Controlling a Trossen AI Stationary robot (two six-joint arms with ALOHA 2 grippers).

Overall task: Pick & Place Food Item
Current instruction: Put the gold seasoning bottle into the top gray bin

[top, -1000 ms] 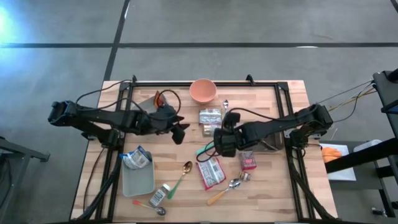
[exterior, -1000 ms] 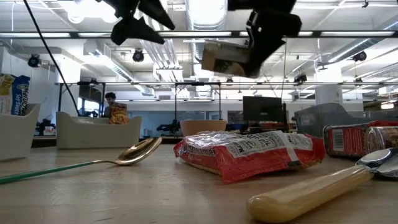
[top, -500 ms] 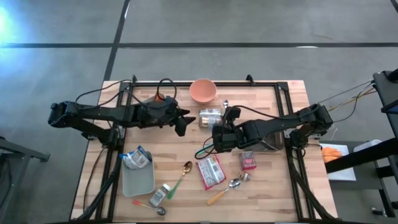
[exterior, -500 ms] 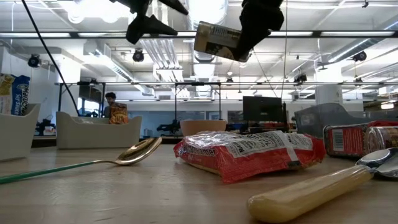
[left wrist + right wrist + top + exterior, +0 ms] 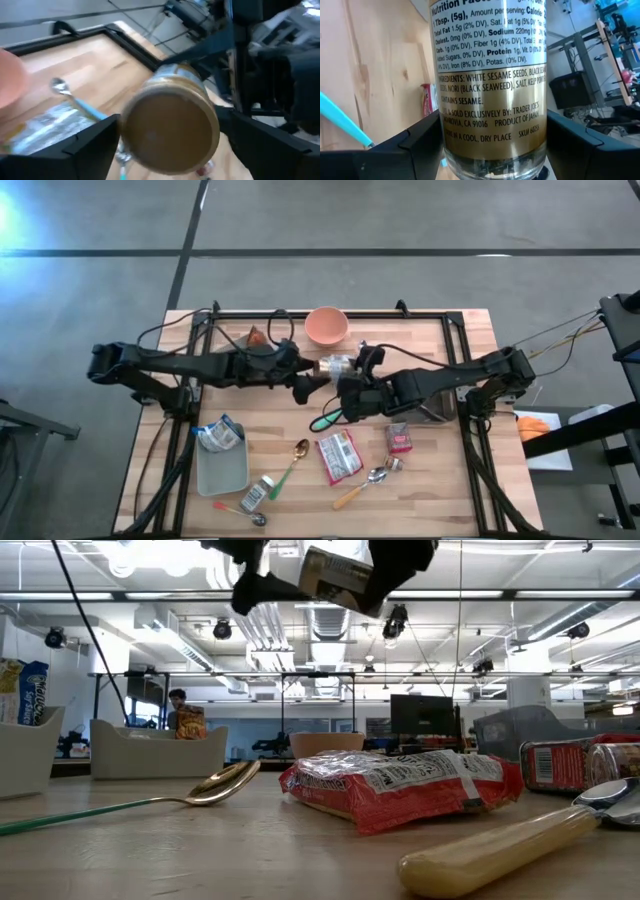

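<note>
Seasoning jar held aloft between two grippers, centre of frame.
The right gripper (image 5: 350,370) clamps the seasoning jar (image 5: 338,365) by its body; the left gripper (image 5: 312,382), fingers spread wide, faces the jar's base without gripping it.

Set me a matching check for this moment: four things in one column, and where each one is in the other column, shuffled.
Things:
1. seasoning jar
2. pink bowl
3. red packet
4. grey tray

Places:
A. lying flat on the wood beside the gold spoon
B. held off the table in the right gripper
C. holding a blue-and-white pouch
D. standing by the black rail at the table's far edge

Pairs: 1-B, 2-D, 3-A, 4-C.
</note>
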